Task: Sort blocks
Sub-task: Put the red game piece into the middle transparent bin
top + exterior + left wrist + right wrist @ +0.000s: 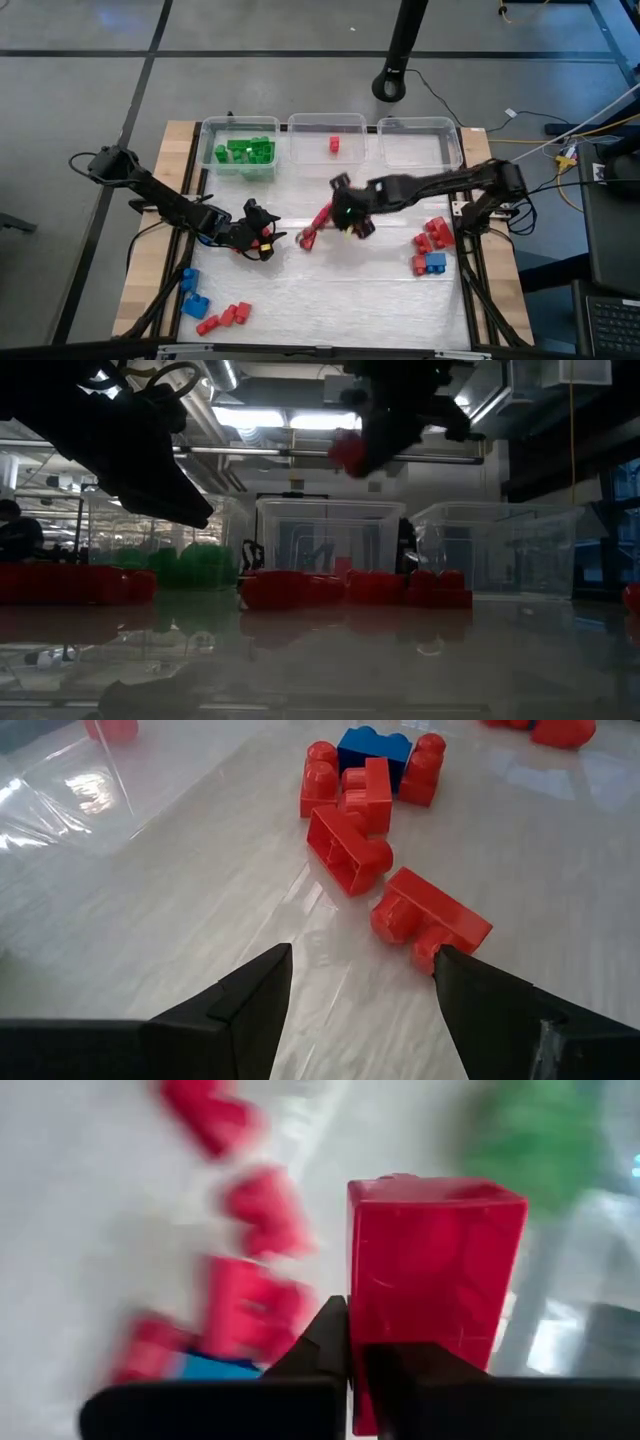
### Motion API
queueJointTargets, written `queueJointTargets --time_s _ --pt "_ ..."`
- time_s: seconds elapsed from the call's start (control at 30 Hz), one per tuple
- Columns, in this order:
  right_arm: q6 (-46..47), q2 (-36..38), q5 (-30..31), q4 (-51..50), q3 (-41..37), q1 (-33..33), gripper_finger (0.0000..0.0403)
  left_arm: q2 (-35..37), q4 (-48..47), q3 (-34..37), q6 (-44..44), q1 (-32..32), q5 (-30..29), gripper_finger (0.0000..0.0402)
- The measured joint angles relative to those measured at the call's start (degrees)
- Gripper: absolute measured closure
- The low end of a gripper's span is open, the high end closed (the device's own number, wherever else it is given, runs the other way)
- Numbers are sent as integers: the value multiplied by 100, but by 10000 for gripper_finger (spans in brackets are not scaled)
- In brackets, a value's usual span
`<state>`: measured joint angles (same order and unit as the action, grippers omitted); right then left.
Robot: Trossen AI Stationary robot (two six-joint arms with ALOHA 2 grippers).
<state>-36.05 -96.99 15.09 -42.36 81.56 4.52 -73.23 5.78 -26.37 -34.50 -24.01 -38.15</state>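
The right gripper has its fingers closed on a red block, which it holds up off the table; in the high view this gripper is in the centre of the frame, below the middle bin. The hold seems to be only on the lower edge of the block, so I think the block can turn or slip out if the arm swings fast, and then fall among the red pieces just left of it.

The middle bin already has one red block, the left bin has green blocks, and the right bin looks to have nothing in it. A release too early, before the bin wall, would drop the block on the table.

The left gripper is at centre-left, its fingers apart and holding nothing, close to the same red pieces. If both arms move there together, they may touch. More blocks lie at the right and at the lower left.
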Motion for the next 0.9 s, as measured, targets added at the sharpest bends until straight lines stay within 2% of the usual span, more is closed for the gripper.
queueJointTargets --time_s 0.1,0.2,0.3,0.5,0.73,0.8,0.9 --pt "-316 344 554 304 0 -280 358 1 11 0 0 0 2 171" --pt "-735 557 777 712 4 -648 341 0 33 0 0 0 2 171" --pt "-1173 558 745 1125 4 -1022 337 0 65 0 17 0 2 171" --pt "-1331 381 773 1640 1 -1703 335 2 75 0 15 0 0 171" --pt "-852 146 635 1636 0 -2240 330 0 84 0 0 0 2 171" --pt "-754 124 522 1575 0 -2240 314 0 79 0 5 0 2 171" --pt "-746 129 542 1584 0 -2206 268 0 85 0 15 0 2 171"
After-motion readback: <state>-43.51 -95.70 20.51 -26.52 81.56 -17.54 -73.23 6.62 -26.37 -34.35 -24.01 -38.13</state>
